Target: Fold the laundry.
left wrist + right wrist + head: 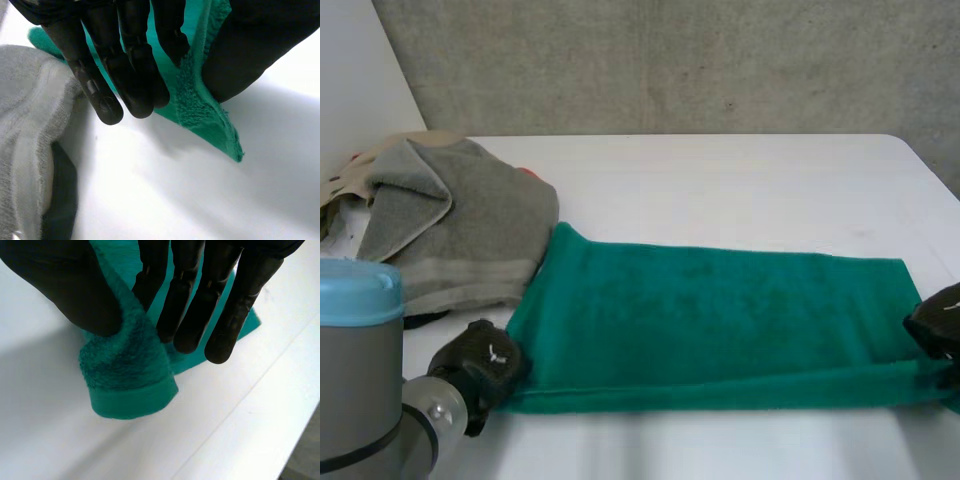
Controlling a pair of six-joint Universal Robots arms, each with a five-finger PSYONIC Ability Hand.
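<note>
Head view: long green terry towel (720, 320) is laid flat on white table (740, 170), stretched between the two hands. One near corner is pinched between thumb and fingers of left hand (485, 365); the opposite near corner is pinched likewise by right hand (938, 322). Little cloth is held, so a corner could be lost on lifting. Crumpled grey towel heap (460, 225), just beside left hand, might be snagged.
</note>
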